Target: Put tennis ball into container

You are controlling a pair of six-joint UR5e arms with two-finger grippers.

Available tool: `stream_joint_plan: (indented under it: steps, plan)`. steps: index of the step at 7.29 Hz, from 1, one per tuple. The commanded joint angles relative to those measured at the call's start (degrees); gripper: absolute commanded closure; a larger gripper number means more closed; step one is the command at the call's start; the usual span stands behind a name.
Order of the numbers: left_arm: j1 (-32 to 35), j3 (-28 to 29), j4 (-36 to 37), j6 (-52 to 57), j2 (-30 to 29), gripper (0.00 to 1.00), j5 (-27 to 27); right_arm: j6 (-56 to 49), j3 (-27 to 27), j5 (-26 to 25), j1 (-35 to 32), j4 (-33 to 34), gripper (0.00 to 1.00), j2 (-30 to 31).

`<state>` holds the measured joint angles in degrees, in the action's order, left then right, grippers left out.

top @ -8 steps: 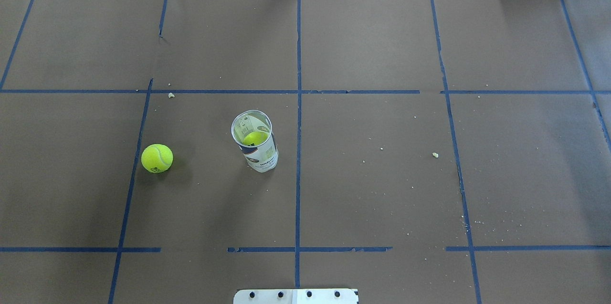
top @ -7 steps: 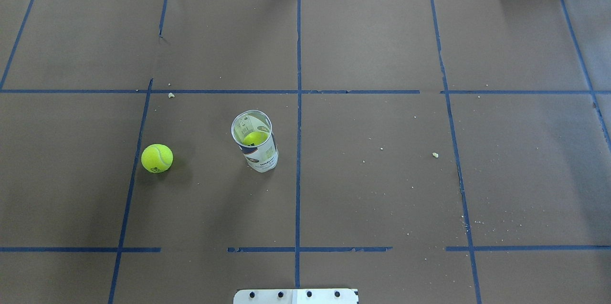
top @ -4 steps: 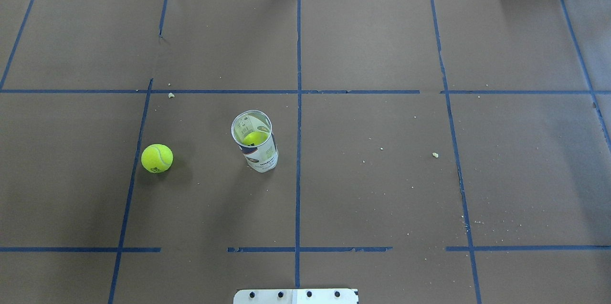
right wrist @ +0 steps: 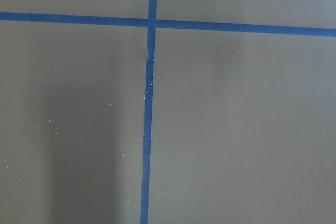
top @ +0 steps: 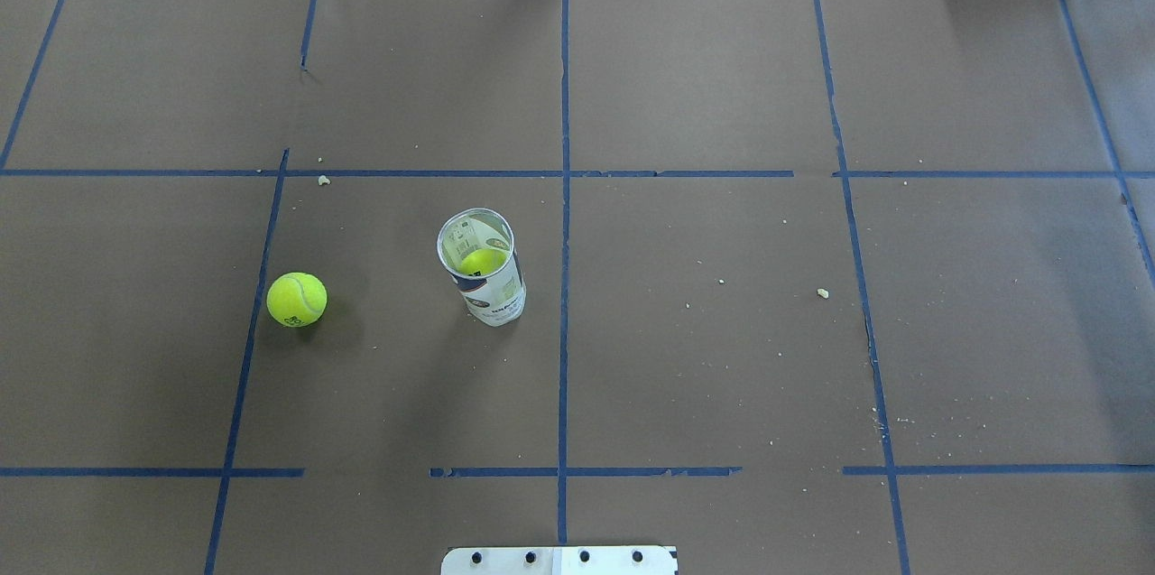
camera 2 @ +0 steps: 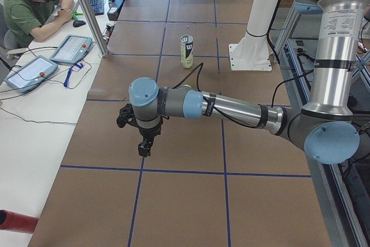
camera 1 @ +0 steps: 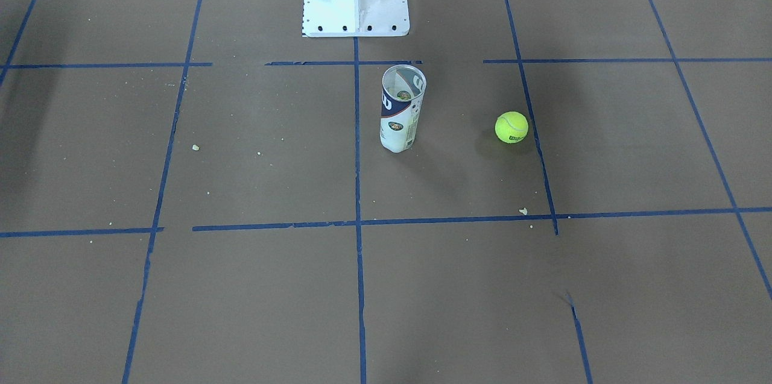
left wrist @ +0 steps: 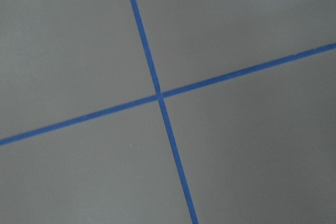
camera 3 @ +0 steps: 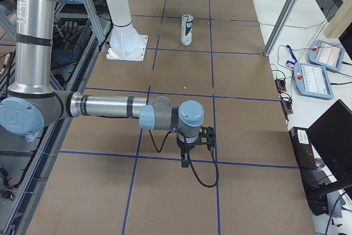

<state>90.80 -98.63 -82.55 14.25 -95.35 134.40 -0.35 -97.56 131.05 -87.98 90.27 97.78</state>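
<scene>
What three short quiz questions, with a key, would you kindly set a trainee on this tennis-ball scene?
1. True or false: the tennis-ball tube lies on its side.
2. The loose tennis ball rests: A inside the tube; B on the table, apart from the tube; C leaning against the tube.
3. On which of the robot's sides is the loose ball?
Key: 1 false; 2 B; 3 left.
</scene>
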Motion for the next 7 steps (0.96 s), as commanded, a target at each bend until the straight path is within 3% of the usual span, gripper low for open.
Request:
stream_joint_plan:
  steps: [1,2,3,4,6,7]
  plan:
    - [0.08,0.37,-0.59,0.07,-1.42,0.00,0.34,0.00,0.00,0.00,0.00,-0.01,0.00,-0.05]
    - [-0.10,-1.20,-0.51,-5.67,-2.38,0.00,0.43,0.00,0.00,0.00,0.00,0.08,0.00,0.04]
    - [-3.67,-2.17,-5.29,-18.78,-2.56,0.00,0.34,0.00,0.00,0.00,0.00,-0.01,0.00,-0.05]
    - [-8.05,-3.40,-11.52,-30.92,-2.39,0.00,0.16,0.00,0.00,0.00,0.00,-0.01,0.00,0.04]
    - [-18.86,-7.61,-15.70,-47.92,-2.65,0.00,-0.89,0.00,0.00,0.00,0.00,0.08,0.00,0.04]
    - [-23.61,-9.46,-19.36,-57.05,-2.65,0.00,-4.63,0.00,0.00,0.00,0.00,-0.01,0.00,0.04]
